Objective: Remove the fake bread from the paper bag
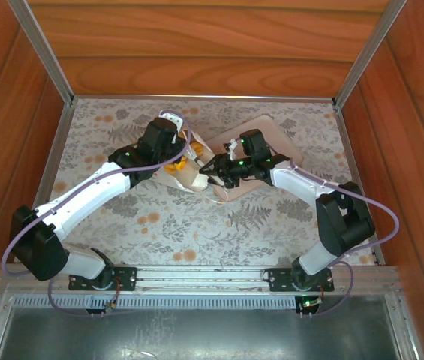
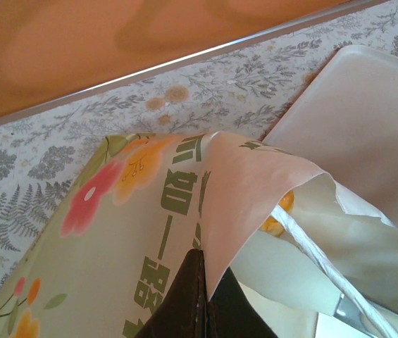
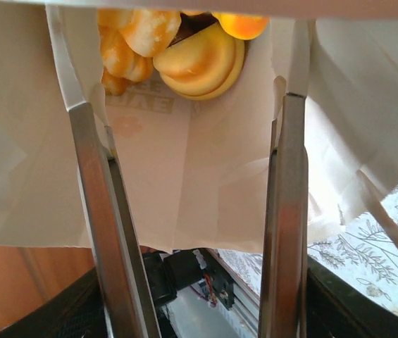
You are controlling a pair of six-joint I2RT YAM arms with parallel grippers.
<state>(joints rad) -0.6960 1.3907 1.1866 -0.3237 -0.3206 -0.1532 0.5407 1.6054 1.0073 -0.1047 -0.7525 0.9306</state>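
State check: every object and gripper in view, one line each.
paper bag: on its side, mouth open
fake bread: inside the bag, ungripped
left gripper: shut on the bag's rim
right gripper: open, fingers inside the bag mouth, with bread between them
tray: flat on the table

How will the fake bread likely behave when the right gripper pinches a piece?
Probably slippery: the fake bread looks glossy and rounded, so it may slip from the thin metal fingers. Piled loose in the paper bag, pieces could roll.
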